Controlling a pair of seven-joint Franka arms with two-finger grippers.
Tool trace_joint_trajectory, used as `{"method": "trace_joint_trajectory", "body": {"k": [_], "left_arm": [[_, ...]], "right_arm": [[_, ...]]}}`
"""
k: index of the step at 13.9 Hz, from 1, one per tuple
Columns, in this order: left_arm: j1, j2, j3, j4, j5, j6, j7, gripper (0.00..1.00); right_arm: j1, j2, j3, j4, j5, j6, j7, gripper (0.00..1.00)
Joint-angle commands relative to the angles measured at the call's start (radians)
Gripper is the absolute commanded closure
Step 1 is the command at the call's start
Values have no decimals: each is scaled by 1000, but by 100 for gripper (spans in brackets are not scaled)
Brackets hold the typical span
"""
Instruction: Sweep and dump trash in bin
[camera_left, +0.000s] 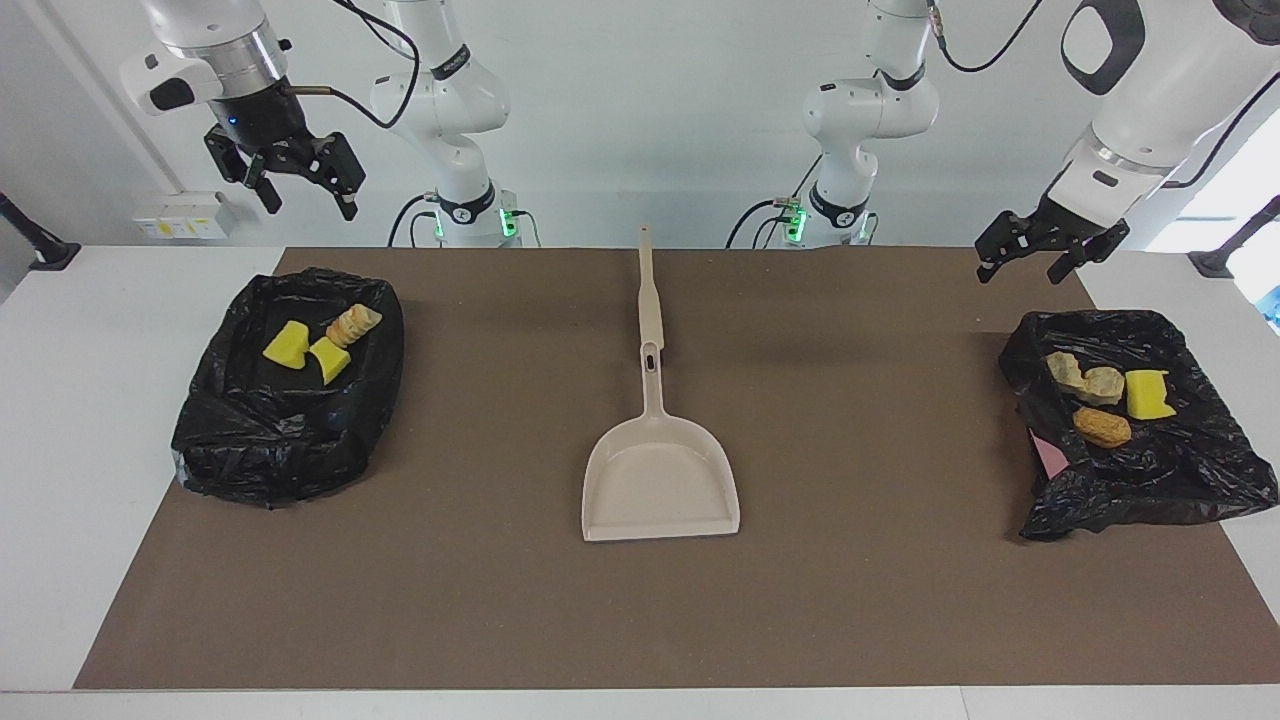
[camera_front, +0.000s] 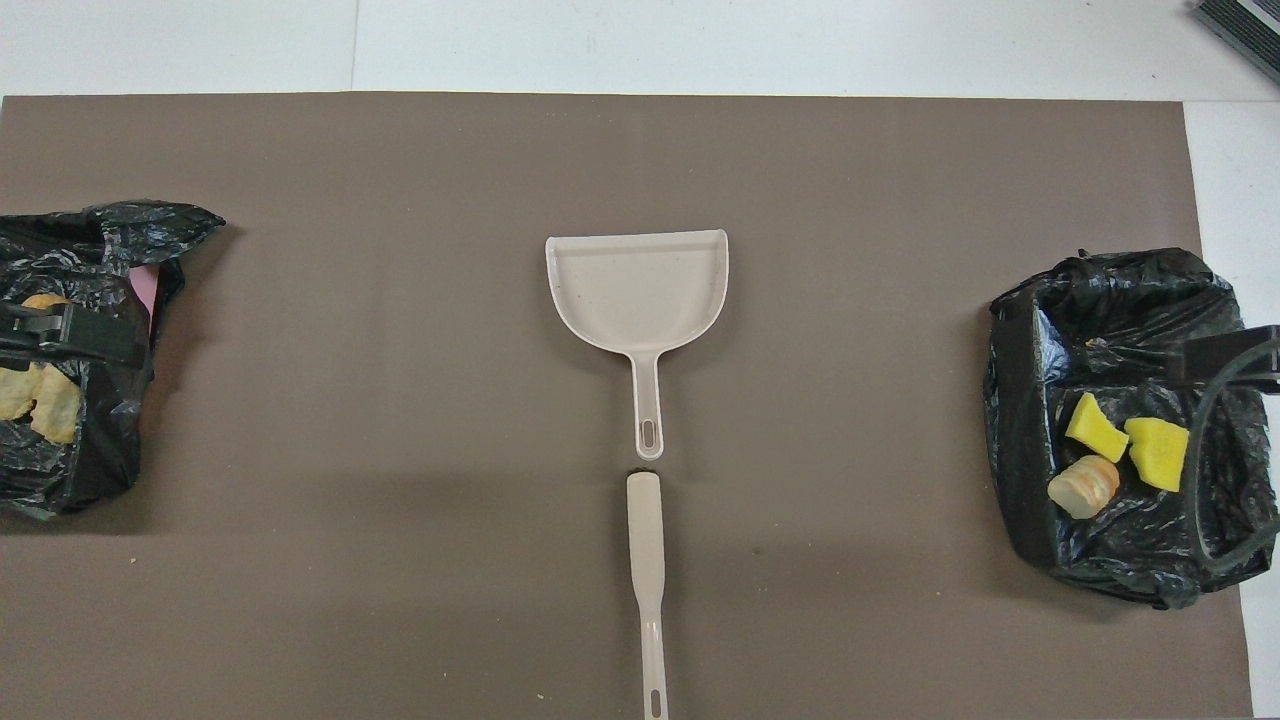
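White table (camera_left: 60, 420), brown mat (camera_left: 850, 600) on it; on mat: beige dustpan (camera_left: 660, 485), two black-bagged bins (camera_left: 285, 420)

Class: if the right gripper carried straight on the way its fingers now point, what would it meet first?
The open right gripper points down; it would probably first meet the black plastic-lined bin holding yellow sponge wedges, or the table just beside it; depth is unclear.
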Motion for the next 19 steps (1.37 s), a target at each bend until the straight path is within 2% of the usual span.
{"method": "trace_joint_trajectory", "body": {"k": [1, 10, 19], "left_arm": [[8, -25, -7, -29, 14, -8, -6, 0], [5, -18, -9, 60, 16, -100, -1, 0], [2, -17, -7, 62, 16, -103, -3, 0]], "right_arm": [[-6, -26, 4, -34, 1, 20, -19, 0], [-6, -41, 4, -66, 1, 64, -24, 0], [-6, -41, 4, -66, 1, 64, -27, 0]]}}
